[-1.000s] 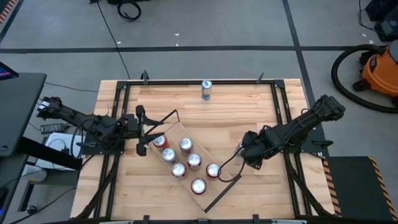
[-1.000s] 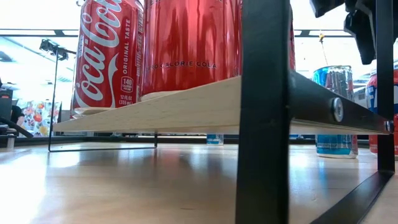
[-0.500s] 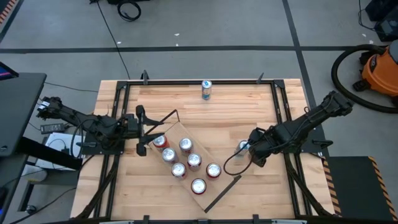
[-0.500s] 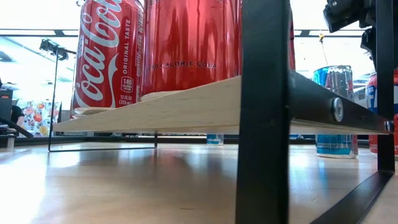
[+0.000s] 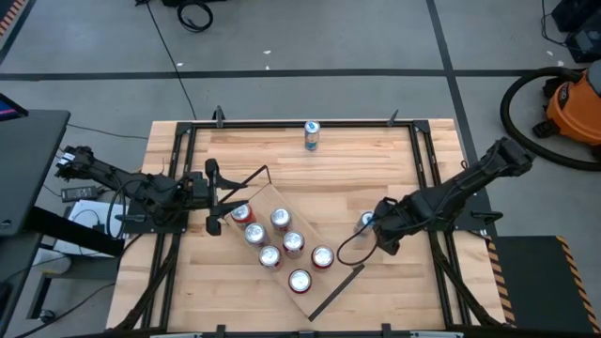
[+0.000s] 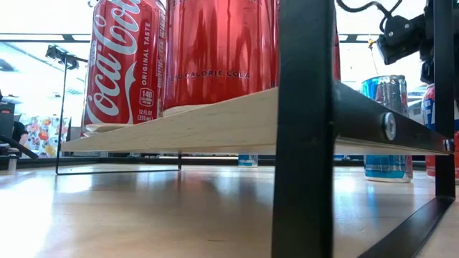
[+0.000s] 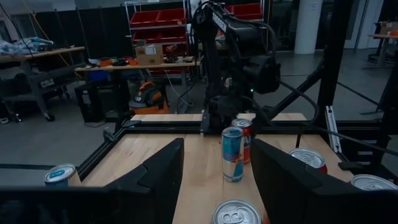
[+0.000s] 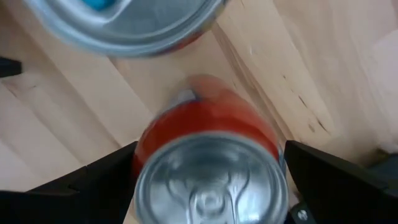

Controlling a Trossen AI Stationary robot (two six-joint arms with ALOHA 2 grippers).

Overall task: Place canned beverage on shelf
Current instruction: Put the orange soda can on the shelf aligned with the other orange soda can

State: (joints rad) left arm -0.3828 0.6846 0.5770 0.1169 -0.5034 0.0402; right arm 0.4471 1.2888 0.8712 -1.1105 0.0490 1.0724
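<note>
The right gripper [image 5: 374, 228] is drawn back from the shelf [image 5: 305, 266], away from the can [image 5: 322, 256] at its near corner, and is now placed over a red can [image 8: 208, 168] standing on the table beside a second can [image 5: 365, 222].

- A red can [image 8: 208, 155] stands upright between the right gripper's [image 8: 208, 186] two dark fingers [image 8: 93, 183], silver lid facing the camera.
- The jaws are spread wide, one on each side of it.
- A second can's silver lid [image 8: 124, 22] sits just beyond.
- Pale wooden tabletop [image 8: 311, 68] underneath.
</note>
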